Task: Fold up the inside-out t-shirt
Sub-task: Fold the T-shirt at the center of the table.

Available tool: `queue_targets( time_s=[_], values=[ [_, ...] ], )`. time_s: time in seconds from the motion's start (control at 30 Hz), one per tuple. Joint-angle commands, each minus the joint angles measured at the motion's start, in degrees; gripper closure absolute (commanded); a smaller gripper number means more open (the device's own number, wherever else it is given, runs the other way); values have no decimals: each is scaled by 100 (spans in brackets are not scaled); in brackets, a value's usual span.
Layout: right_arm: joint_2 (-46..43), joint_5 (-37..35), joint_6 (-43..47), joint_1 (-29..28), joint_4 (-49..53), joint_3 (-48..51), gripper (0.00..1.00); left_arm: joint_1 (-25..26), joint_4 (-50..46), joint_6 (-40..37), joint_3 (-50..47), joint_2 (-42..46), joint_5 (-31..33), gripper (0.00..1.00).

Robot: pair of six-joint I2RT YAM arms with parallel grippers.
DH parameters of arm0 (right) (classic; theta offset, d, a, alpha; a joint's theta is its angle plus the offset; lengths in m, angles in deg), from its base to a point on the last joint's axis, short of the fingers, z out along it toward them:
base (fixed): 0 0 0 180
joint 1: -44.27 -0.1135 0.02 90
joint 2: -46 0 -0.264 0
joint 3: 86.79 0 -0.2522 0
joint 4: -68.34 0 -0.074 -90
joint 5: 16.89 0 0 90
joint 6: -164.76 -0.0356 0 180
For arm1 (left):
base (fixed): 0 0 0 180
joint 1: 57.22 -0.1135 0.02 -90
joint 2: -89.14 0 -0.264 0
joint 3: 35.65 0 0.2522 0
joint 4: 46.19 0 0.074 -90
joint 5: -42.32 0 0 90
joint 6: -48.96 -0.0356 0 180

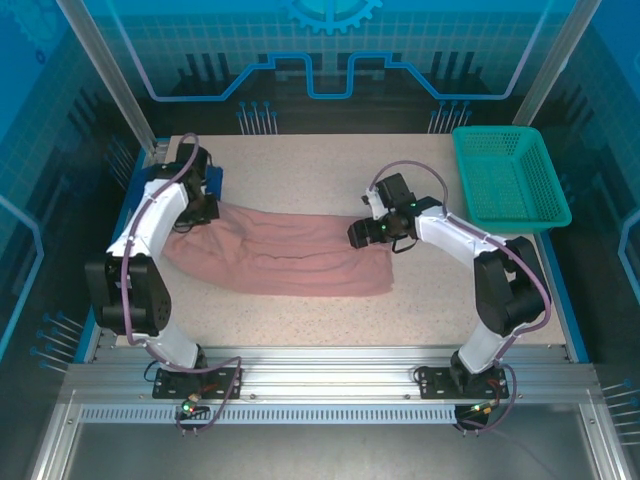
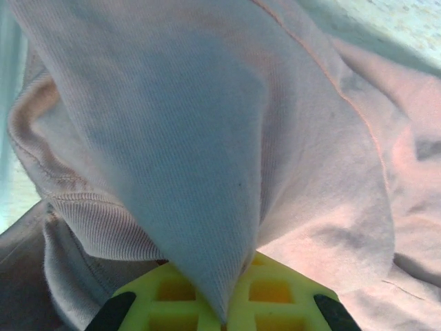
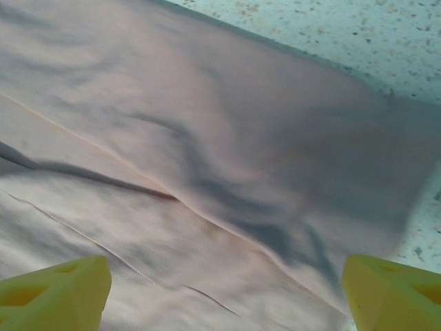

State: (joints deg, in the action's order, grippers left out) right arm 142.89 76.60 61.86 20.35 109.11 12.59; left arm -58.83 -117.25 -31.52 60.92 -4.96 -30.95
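Pink soft cloth is what we are looking at: the inside-out t-shirt (image 1: 280,262) lies in a long, bunched strip on the bench (image 1: 300,165), going from one arm to the other.

The left fingers (image 2: 238,307) are pressed together on a small pinch of the shirt at its left end. The right fingers (image 1: 358,238) are wide apart just over the right end, and they hold nothing.

What could go wrong? We think the left pinch is small, so a hard pull could make the cloth slip out. The shirt has many layers and wrinkles, so the right fingers might catch just the top layer, or miss the edge and close on air. Then one side would lift, the other would drag, and the fold would come out crooked. If only the left arm pulls, the whole shirt may slide along the bench and not fold at all. A dark blue object (image 1: 213,183) sits just beside the left arm, and it could get pushed or caught up too.

The green basket (image 1: 505,178) stands at the far right corner, well apart from the shirt. Nothing is in it.
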Motion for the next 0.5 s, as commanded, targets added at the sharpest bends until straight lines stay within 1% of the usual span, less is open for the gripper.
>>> queue_targets(
  time_s=[0.0, 0.2, 0.37, 0.47],
  values=[
    [72, -74, -81, 99, 274, -100, 12, -79, -592, -495, 442, -67, 1036, 100],
    [210, -89, -151, 98, 303, -222, 12, -18, -874, -505, 863, -368, 1008, 100],
    [396, 179, -211, 81, 240, -326, 13, 255, -935, -467, 986, -495, 948, 100],
    [420, 218, -239, 55, 209, -355, 13, 440, -1031, -379, 1052, -568, 931, 100]
  ],
)
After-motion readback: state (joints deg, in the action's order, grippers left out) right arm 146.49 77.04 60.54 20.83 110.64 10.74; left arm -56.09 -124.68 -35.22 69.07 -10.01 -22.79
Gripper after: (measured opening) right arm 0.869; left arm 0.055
